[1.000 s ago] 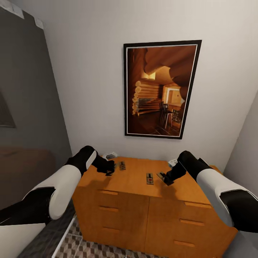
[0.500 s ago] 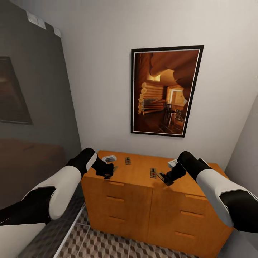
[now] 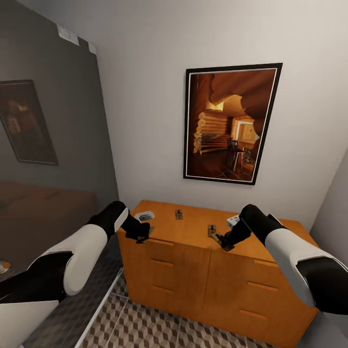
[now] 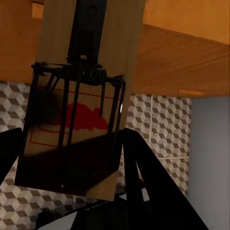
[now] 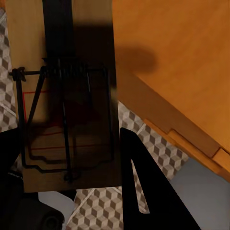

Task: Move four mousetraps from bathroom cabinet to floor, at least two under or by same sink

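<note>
The orange-brown cabinet (image 3: 193, 270) stands against the white wall. Two mousetraps lie on its top, one (image 3: 179, 214) toward the back and one (image 3: 211, 230) nearer the front edge. My left gripper (image 3: 142, 237) hangs at the cabinet's front left corner, shut on a third mousetrap (image 4: 76, 110), a tan board with dark wire and a red mark. My right gripper (image 3: 224, 242) hovers over the top's front edge, shut on a fourth mousetrap (image 5: 67, 96). A black finger (image 5: 143, 187) shows on each side of that board. The cube-patterned bathroom floor (image 3: 154, 324) lies below. The sink is out of view.
Two small white objects (image 3: 145, 216) (image 3: 232, 221) rest on the cabinet top. A framed picture (image 3: 231, 123) hangs above it. A dark grey wall (image 3: 53, 145) runs along the left, with a pale strip (image 3: 96, 314) edging darker flooring there.
The whole view has pulled back and turned, so the cabinet looks smaller and farther. Both grippers keep their traps; the left one now sits off the cabinet's corner instead of over its top.
</note>
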Robot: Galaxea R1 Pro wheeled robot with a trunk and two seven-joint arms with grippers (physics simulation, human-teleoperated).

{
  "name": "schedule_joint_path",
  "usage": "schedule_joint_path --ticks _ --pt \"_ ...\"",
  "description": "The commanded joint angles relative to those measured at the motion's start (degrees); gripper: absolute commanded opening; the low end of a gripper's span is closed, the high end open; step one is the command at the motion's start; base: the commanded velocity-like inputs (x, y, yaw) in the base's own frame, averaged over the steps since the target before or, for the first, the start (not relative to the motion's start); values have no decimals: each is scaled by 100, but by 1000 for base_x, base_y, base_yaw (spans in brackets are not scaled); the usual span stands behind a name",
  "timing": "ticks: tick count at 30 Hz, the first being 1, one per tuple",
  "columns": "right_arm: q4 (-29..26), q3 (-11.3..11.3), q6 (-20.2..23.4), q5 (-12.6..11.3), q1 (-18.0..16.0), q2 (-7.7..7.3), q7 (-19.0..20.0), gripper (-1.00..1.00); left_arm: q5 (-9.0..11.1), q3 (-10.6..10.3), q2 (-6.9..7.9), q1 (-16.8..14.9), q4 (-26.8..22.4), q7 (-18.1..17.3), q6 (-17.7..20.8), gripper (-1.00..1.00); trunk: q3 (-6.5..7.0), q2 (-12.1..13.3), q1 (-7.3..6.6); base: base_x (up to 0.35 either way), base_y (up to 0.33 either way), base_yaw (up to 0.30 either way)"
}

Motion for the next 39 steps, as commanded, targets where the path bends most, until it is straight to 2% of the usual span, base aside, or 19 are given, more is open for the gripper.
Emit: schedule_joint_path --ticks 1,9,12,18,27,29,33,39 --pt "-11 5 18 43 2 -2 50 -100 -76 44 1 -1 -3 -29 19 -100 -3 -4 2 -8 0 6" --pt "-11 -12 18 43 7 -2 48 -100 -104 43 19 0 11 -28 14 -100 -3 -4 2 -13 0 2" --pt "-10 -14 18 45 15 -2 48 -100 -225 44 21 6 12 -28 14 -100 -3 -4 2 -247 0 0" --pt "-5 -21 9 46 22 0 48 -100 -295 42 21 7 25 -33 14 -100 -3 -4 2 -292 0 0" --pt "217 -23 -52 39 33 6 41 -100 -333 44 33 7 397 19 4 -100 -3 -4 2 -80 0 0" --pt "285 -25 -118 37 35 6 40 -100 -336 44 58 7 439 24 1 -100 -3 -4 2 -12 0 0" --pt "620 -57 -393 33 41 7 31 -100 -340 44 200 7 497 29 -5 -100 -3 -4 2 -4 0 0" --pt "1036 -85 -653 -53 46 39 -172 -100 -341 44 277 9 540 32 -216 -100 -3 -4 2 0 0 0"
